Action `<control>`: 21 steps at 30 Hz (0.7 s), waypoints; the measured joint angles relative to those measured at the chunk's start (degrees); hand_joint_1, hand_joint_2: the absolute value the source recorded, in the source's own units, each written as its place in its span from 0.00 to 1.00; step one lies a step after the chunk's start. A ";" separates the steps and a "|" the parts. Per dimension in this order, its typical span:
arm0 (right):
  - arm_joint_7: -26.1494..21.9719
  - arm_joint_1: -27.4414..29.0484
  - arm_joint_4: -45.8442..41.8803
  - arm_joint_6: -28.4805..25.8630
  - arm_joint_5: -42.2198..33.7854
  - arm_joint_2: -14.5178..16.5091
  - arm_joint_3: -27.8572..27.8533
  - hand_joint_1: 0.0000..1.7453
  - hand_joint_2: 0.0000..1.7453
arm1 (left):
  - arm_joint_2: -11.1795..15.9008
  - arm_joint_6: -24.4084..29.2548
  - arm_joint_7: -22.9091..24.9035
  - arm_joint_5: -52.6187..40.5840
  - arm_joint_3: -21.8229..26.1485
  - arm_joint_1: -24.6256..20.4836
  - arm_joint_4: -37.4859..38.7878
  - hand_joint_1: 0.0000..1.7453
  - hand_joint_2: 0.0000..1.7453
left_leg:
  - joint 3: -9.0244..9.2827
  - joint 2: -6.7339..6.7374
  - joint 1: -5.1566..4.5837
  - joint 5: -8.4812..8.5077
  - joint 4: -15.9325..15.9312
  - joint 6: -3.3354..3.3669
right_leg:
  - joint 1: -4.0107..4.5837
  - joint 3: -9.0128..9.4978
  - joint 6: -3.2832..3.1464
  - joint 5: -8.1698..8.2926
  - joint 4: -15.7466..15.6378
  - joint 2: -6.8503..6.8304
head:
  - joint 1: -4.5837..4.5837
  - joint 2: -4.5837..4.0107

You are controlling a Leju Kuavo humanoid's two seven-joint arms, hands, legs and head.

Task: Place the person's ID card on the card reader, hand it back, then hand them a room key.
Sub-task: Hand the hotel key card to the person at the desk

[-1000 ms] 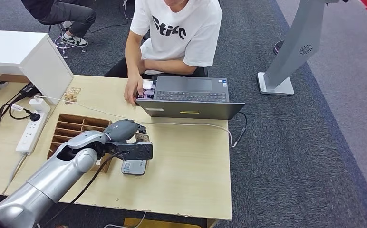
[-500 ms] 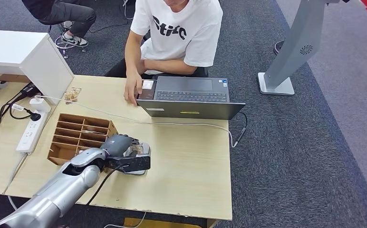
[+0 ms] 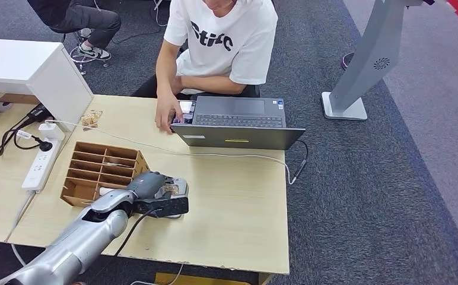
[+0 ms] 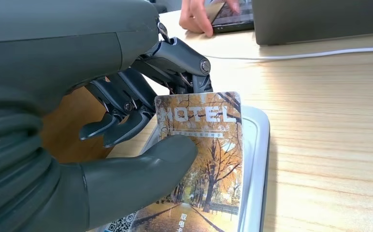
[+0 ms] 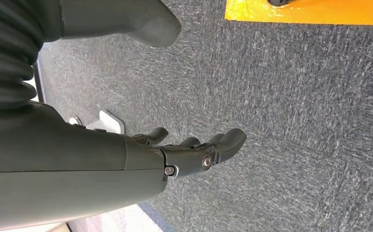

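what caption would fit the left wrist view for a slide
Left hand pinches a hotel card over the grey card reader on the wooden desk.

Left hand (image 3: 155, 191) down at the card reader (image 3: 178, 191), beside the wooden organizer (image 3: 99, 169).
Across the desk (image 3: 238, 202), the seated person (image 3: 218, 41) has a hand (image 3: 166, 113) on a phone (image 3: 184, 112) by the laptop (image 3: 238, 122).

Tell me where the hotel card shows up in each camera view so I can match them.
Head view: the hotel card is low and left of centre, mostly hidden by the left hand.
Left wrist view: it is at bottom centre, under the thumb.
Right wrist view: not in it.
Shared landmark: the card reader beneath the card.
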 joint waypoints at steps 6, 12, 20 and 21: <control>-0.03 0.00 0.00 -0.01 -0.02 0.02 -0.02 0.00 1.00 | -0.17 -0.03 0.00 -0.06 0.47 -0.09 0.38 1.00 1.00 | 0.03 0.00 0.00 0.04 0.00 -0.03 | 0.00 0.03 0.00 0.01 0.00 0.00 | 0.01 0.00; -0.32 0.02 0.00 -0.04 0.03 0.02 -0.30 0.00 1.00 | 0.12 -0.50 0.24 -0.11 2.00 -1.89 0.39 1.00 1.00 | 0.03 0.00 0.01 0.08 0.00 -0.02 | 0.01 0.02 0.02 0.04 0.00 0.00 | 0.01 0.00; -0.88 0.07 0.00 -0.09 0.17 0.02 -0.71 0.00 1.00 | 1.36 -1.62 0.77 0.60 5.19 -6.04 -1.13 1.00 1.00 | -0.04 0.01 0.02 0.13 0.01 -0.02 | 0.01 -0.07 0.01 0.07 0.01 0.02 | 0.02 0.00; -0.96 0.09 0.00 -0.10 0.17 0.02 -0.91 0.00 1.00 | 1.73 -2.12 0.91 0.89 5.95 -7.13 -1.86 1.00 1.00 | -0.07 0.00 0.02 0.14 0.01 -0.02 | 0.02 -0.10 0.00 0.08 0.01 0.02 | 0.01 0.00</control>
